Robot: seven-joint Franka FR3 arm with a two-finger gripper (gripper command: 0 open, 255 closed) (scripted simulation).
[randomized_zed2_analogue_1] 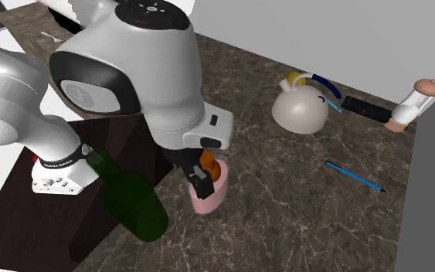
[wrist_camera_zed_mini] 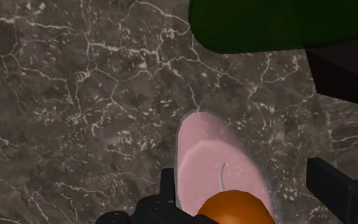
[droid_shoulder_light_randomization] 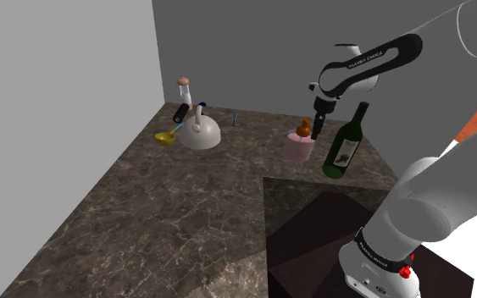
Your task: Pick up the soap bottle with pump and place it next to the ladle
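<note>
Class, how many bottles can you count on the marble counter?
2 certain: the green bottle next to the pink soap bottle, which sits inside the open gripper. A white, tan-capped container behind the ladle may be a third.

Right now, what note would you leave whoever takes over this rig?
End effector: open, straddling the orange pump of the squat pink soap bottle, not clasping it.
Bottle stands upright on the dark veined counter, beside a green wine bottle.
Yellow-bowled ladle lies across the counter by the white domed kettle.
Done: approach. Left: grasp, lift, carry, set down beside ladle.
</note>
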